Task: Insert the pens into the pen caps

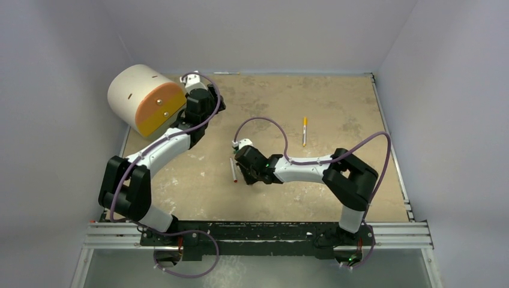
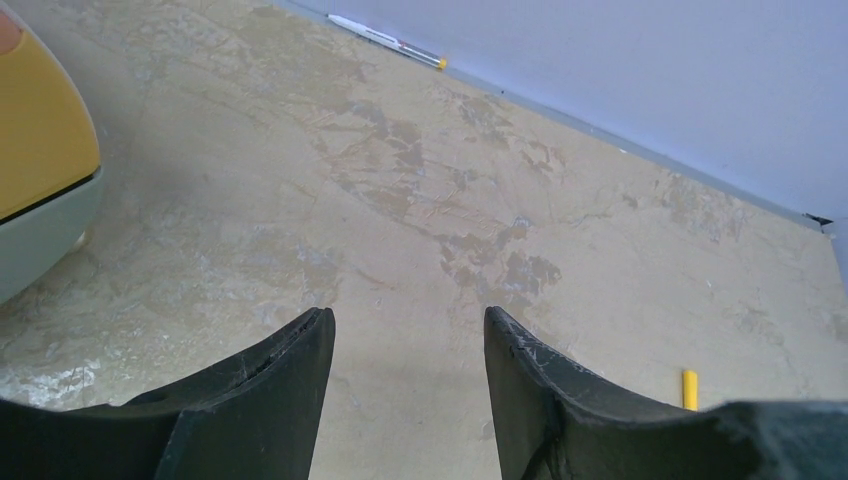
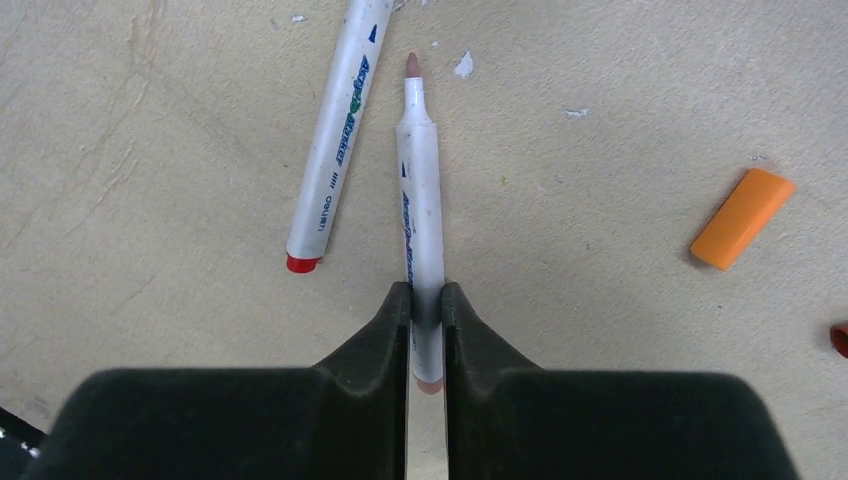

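My right gripper (image 3: 427, 290) is shut on a white pen (image 3: 420, 190) with a pinkish-brown bare tip, gripping it near its rear end, low over the table. A second white pen with a red end (image 3: 335, 130) lies just left of it; it also shows in the top view (image 1: 233, 170), next to my right gripper (image 1: 241, 167). An orange block (image 3: 742, 218) lies to the right, and a dark red cap (image 3: 840, 340) sits at the frame edge. A yellow-ended pen (image 1: 304, 131) lies farther back. My left gripper (image 2: 408, 325) is open and empty at the back left (image 1: 217, 101).
A big white cylinder with an orange face (image 1: 144, 99) stands at the back left, beside my left gripper. Another white pen (image 2: 385, 40) lies along the back wall. A small yellow piece (image 2: 690, 390) shows beside my left gripper's right finger.
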`<state>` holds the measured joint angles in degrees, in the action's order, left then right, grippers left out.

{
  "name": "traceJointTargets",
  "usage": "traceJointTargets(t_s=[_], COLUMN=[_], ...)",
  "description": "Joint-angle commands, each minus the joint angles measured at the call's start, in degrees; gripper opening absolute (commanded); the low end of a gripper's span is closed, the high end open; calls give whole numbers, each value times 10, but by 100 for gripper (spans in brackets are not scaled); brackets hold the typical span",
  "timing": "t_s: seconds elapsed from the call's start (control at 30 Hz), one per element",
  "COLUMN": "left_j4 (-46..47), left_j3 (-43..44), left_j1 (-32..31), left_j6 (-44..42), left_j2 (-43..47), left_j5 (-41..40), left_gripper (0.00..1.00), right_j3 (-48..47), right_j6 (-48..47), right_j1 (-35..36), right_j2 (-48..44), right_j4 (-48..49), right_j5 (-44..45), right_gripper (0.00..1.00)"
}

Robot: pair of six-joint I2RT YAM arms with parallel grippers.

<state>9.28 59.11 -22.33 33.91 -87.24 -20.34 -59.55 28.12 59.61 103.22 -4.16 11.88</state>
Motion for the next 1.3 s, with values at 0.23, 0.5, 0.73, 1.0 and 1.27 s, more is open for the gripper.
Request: traceJointTargets(t_s=[0.23, 0.5, 0.73, 1.0, 1.27], left_j4=[2, 110, 484, 659, 641], left_j3=[-3, -30, -145, -139, -136], left_j1=[-3, -1, -4, -36, -73], left_j6=[40, 99, 238, 318, 282], left_j2=[65, 83, 79, 34, 28], left_j5=[25, 193, 392, 493, 500], left_gripper=[55, 59, 61, 60, 60], right_j3=[9, 36, 107, 68, 49], right_j6=[27, 23, 22, -28, -57], right_j1=[-1, -50, -151, -178, -180], right_j2=[-56, -198, -353, -406, -427], right_j4=[-41, 6, 136, 172, 198], right_j5=[44, 29, -58, -53, -51], right_gripper=[0, 0, 0, 0, 0])
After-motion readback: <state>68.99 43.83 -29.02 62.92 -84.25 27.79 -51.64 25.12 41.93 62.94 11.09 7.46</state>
